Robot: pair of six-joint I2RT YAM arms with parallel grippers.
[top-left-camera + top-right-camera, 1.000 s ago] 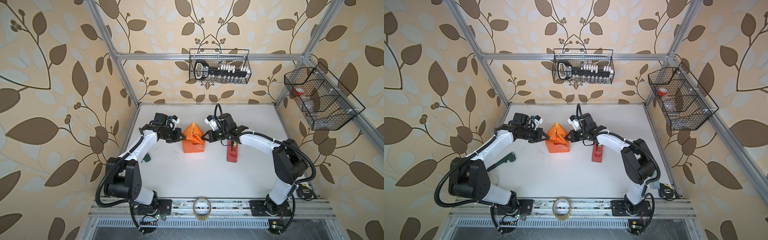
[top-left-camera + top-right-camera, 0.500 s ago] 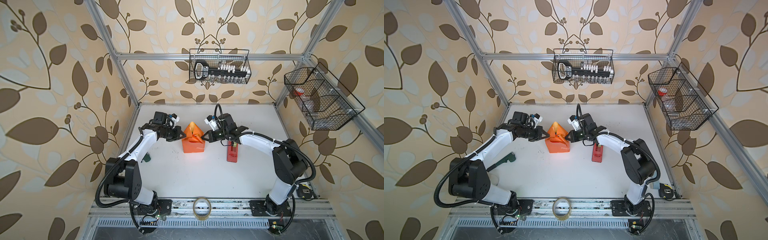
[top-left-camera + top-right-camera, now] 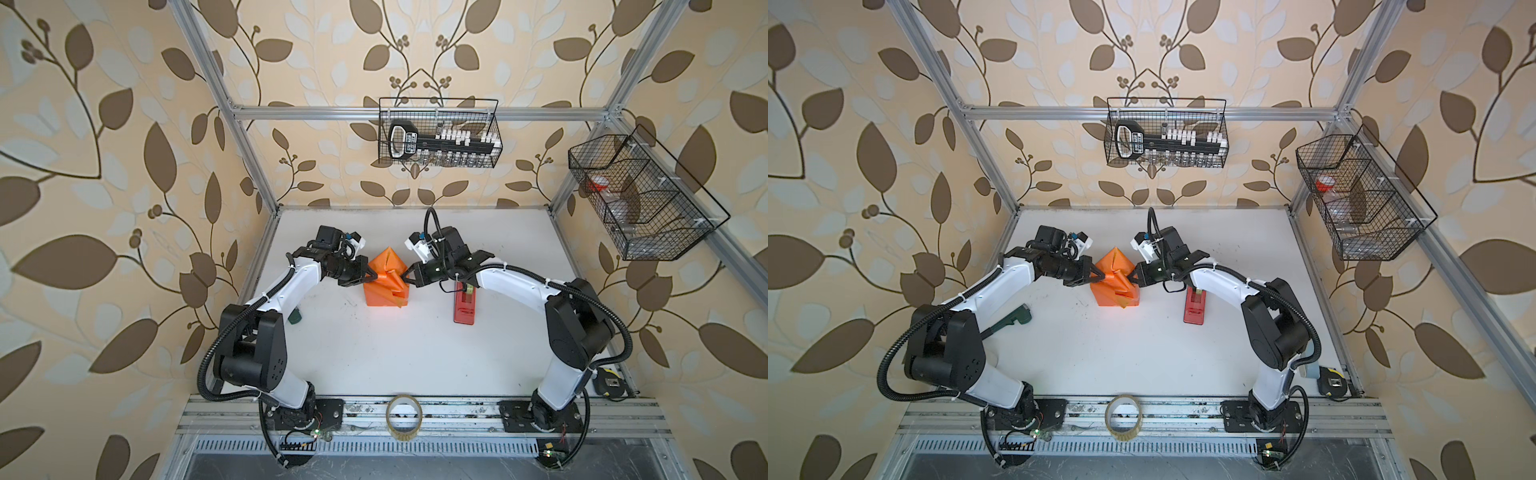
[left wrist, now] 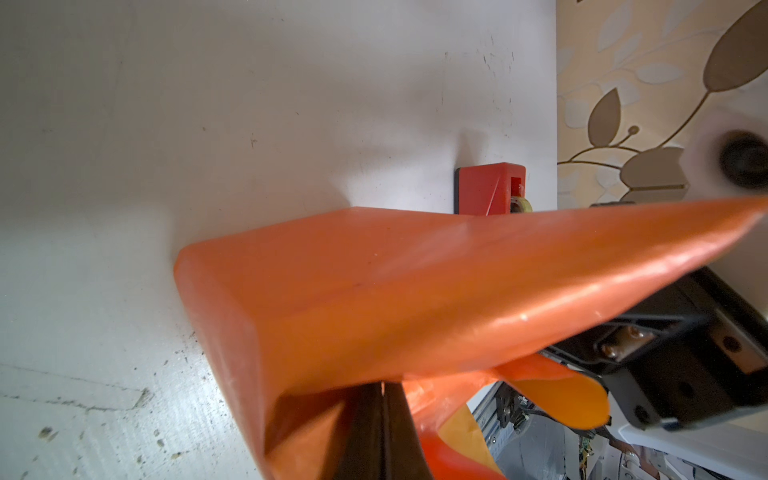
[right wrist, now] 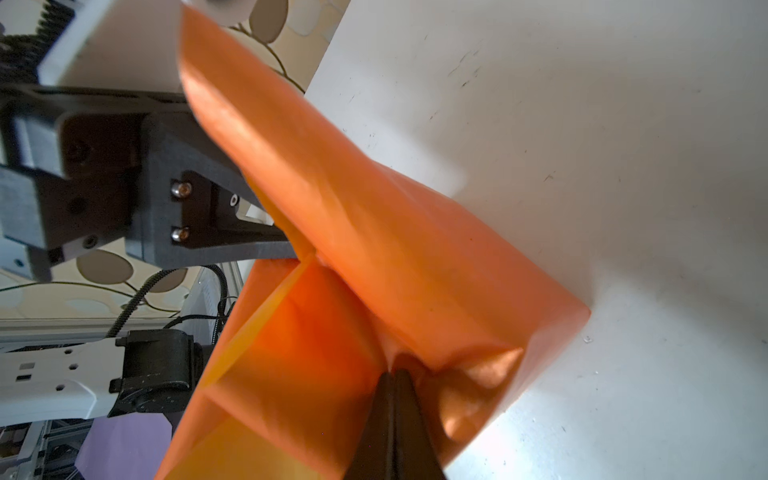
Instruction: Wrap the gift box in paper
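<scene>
The paper (image 3: 384, 286) (image 3: 1115, 286) is bright orange and folded into a parcel on the white table, with a pointed flap standing up at its far end. It hides the gift box completely. My left gripper (image 3: 375, 277) (image 3: 1101, 276) is shut, its tip pressed into the parcel's left side fold. In the left wrist view the paper (image 4: 374, 291) drapes over the left gripper (image 4: 383, 384). My right gripper (image 3: 406, 277) (image 3: 1133, 276) is shut too, and pokes a dimple into the paper (image 5: 374, 249) right at its own tip (image 5: 394, 372).
A red tape dispenser (image 3: 464, 305) (image 3: 1195, 307) (image 4: 490, 187) lies right of the parcel under my right forearm. A clear tape roll (image 3: 404, 415) sits on the front rail. A green tool (image 3: 1013, 318) lies at the left and a tape measure (image 3: 606, 384) at the front right. Wire baskets (image 3: 438, 137) (image 3: 640, 199) hang on the walls.
My left gripper has moved right, against the parcel's left side. The right gripper has stayed at the right side, and both jaws have stayed shut.
</scene>
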